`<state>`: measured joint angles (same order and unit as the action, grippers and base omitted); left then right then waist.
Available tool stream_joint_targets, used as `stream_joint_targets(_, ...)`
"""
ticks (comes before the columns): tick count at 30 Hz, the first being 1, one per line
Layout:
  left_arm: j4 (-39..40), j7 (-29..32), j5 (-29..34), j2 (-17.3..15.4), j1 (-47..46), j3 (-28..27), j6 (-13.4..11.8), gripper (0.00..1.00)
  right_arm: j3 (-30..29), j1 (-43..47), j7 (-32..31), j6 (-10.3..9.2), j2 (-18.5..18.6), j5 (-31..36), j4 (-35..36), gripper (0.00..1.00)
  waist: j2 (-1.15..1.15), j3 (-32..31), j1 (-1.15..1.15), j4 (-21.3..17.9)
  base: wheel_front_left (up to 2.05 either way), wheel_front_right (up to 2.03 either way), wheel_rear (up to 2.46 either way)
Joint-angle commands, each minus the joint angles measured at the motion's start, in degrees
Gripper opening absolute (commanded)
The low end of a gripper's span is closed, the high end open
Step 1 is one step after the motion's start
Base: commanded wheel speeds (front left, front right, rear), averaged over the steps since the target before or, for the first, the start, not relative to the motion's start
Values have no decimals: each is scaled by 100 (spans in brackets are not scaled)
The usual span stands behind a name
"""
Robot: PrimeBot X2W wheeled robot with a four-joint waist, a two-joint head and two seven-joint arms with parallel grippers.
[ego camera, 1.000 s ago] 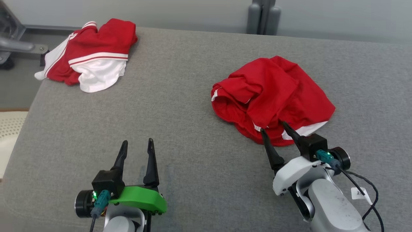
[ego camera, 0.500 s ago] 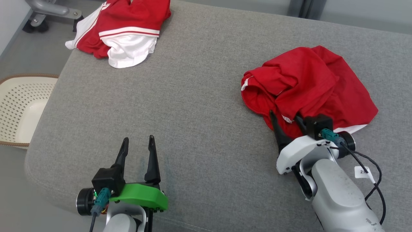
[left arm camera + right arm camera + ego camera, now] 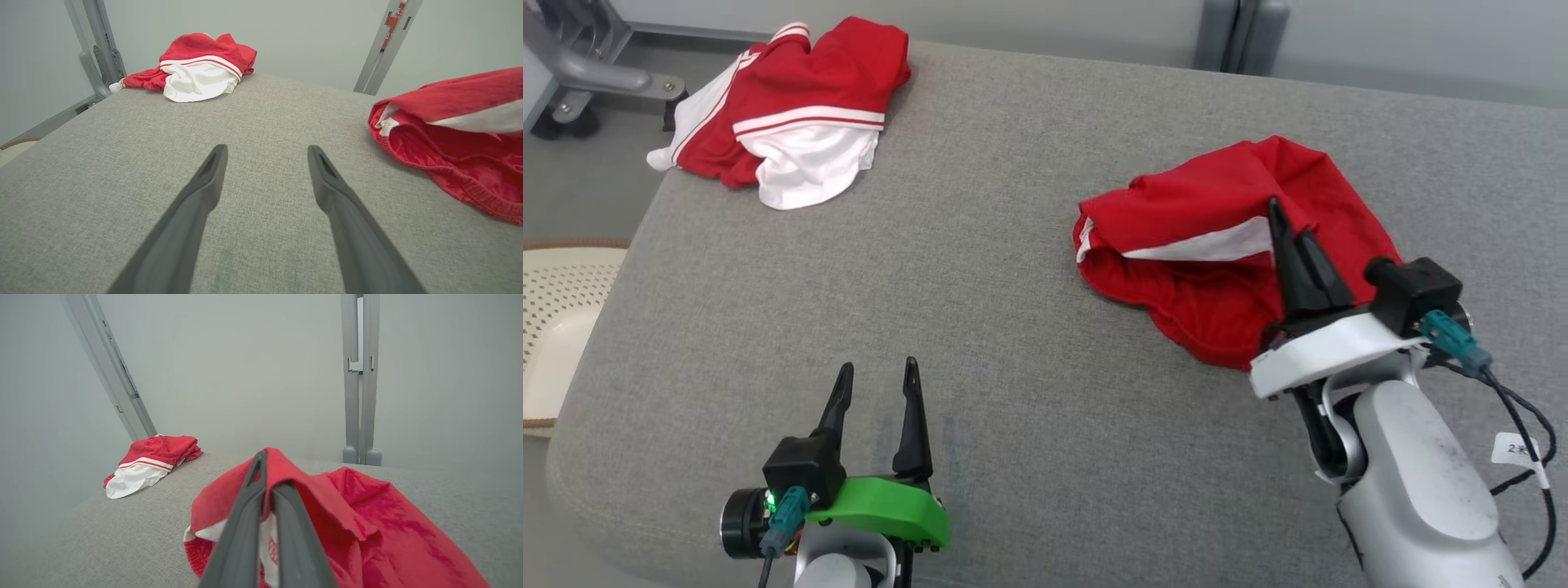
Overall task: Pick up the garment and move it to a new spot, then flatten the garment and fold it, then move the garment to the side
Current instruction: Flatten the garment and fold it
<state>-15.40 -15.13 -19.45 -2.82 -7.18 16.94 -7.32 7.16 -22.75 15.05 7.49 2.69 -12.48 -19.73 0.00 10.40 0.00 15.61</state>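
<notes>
Nearest, the left gripper (image 3: 877, 366) holds its fingers wide apart above the grey cushion (image 3: 1013, 457), gripping nothing — as before. The right gripper (image 3: 1288, 219), spread at the hem a second ago, now pinches a raised fold of the red garment (image 3: 1176, 302) on the cushion's right side. At the far left corner lies a red-and-white garment (image 3: 792, 122).

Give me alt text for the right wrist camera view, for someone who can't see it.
The right pincer is shut on a fold of the red garment, which lies crumpled on a grey padded surface. A second red-and-white garment sits farther off to the left.
</notes>
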Motion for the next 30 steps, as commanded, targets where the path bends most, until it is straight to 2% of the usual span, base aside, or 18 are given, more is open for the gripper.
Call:
stream_joint_targets(1,-27,-3,72,-13,89,7,14,100,-193,90,18,1,34,71,81,0,0,-167,0,-164,0,0,0)
stream_joint_targets(5,-47,-3,58,-13,140,25,22,100,-959,169,-96,2,29,312,303,0,0,-276,0,-238,0,0,0)
stream_joint_targets(10,-71,-3,66,-13,227,23,35,100,-1866,499,-545,2,28,577,756,0,0,-381,0,-285,0,0,0)
stream_joint_targets(17,-74,-3,98,-13,247,31,64,100,-2869,1198,-941,2,27,522,1084,0,0,-409,0,-317,0,0,0)
stream_joint_targets(21,-53,-3,107,-13,196,31,77,100,-3062,1274,-974,2,28,648,753,0,0,-327,0,-355,0,0,0)
stream_joint_targets(25,-65,-2,110,-13,92,38,95,100,-3101,1048,-951,2,37,838,63,0,0,-246,0,-386,0,0,0)
stream_joint_targets(28,-77,-2,115,-13,42,33,105,100,-3092,838,-785,2,180,1034,-466,0,0,-192,0,-393,0,0,0)
stream_joint_targets(29,-78,-3,117,-13,39,25,107,100,-3078,786,-728,1,196,1068,-602,28,0,-182,0,-400,0,0,0)
stream_joint_targets(30,-80,-2,129,-13,34,12,105,100,-3057,727,-649,1,222,1087,-757,66,0,-175,0,-412,0,0,0)
